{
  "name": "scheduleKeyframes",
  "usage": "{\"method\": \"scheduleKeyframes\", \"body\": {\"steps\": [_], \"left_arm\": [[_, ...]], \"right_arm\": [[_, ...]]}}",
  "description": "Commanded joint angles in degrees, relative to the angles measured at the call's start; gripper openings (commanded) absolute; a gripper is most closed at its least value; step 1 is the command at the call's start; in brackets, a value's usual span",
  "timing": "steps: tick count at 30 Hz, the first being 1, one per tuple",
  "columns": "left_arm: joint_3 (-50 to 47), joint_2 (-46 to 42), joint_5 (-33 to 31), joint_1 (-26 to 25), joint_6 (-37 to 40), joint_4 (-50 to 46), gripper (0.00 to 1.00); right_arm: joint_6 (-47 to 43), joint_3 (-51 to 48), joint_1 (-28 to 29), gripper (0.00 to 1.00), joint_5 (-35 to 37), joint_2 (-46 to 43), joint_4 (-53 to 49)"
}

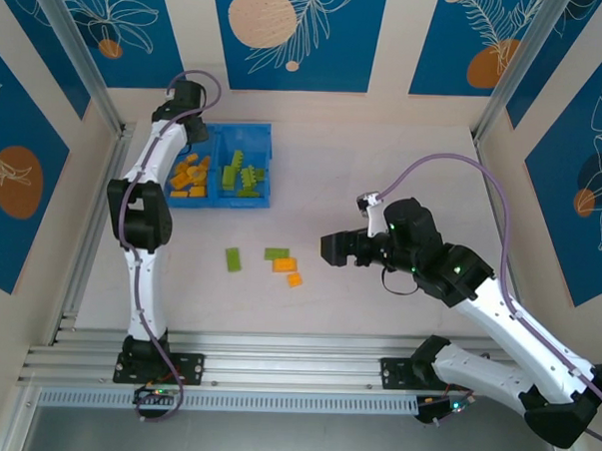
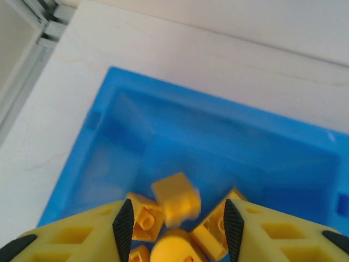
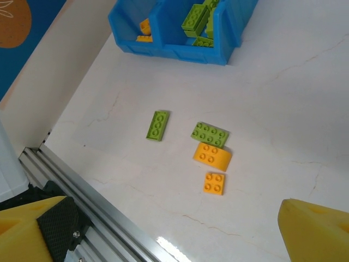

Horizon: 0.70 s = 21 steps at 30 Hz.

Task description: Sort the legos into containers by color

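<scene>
Lego brick [image 2: 175, 199], orange and blurred, hangs between the left hand's [image 2: 177, 224] parted fingers, touching neither, above the orange pile [image 2: 144, 218] in the blue bin [image 2: 109, 136]. Falling from this height, it could bounce into the green side [image 1: 245, 171]. From above, beyond the left wrist camera's reach, four bricks [image 1: 279, 265] lie loose on the table [image 1: 383, 189] near the right hand [image 1: 330, 249], released and empty.

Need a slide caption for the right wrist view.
Two green legos and two orange legos lie unsorted on the table before the blue bin.
</scene>
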Motion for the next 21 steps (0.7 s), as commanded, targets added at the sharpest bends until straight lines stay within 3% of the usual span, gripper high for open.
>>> {"method": "scheduleKeyframes", "body": {"steps": [1, 5, 9, 12, 15, 21], "left_arm": [[-4.51, -9.83, 7.19, -0.89, -0.91, 1.12, 0.51], [-14.17, -20.68, 13.46, -3.33, -2.67, 0.69, 0.5], [-34.82, -39.85, 16.98, -9.1, -3.29, 8.71, 0.5], [-44.89, -50.84, 15.81, -16.07, -1.39, 10.02, 0.5], [-49.64, -58.2, 11.24, -22.29, 1.91, 3.0, 0.51], [-58.71, -75.14, 7.33, -24.02, 6.67, -8.15, 0.57]], "right_arm": [[0.99, 0.59, -0.03, 0.96, 1.08, 1.58, 0.75], [1.8, 1.45, 0.14, 0.96, 0.47, 5.54, 1.53], [5.58, 2.07, 1.94, 0.95, -0.64, 11.97, 3.84], [7.8, 3.64, 5.01, 0.94, -0.28, 18.53, 6.16], [9.12, 7.58, 8.76, 0.92, 0.22, 26.87, 7.51], [8.85, 18.98, 15.49, 0.89, 5.96, 45.43, 6.36]]}}
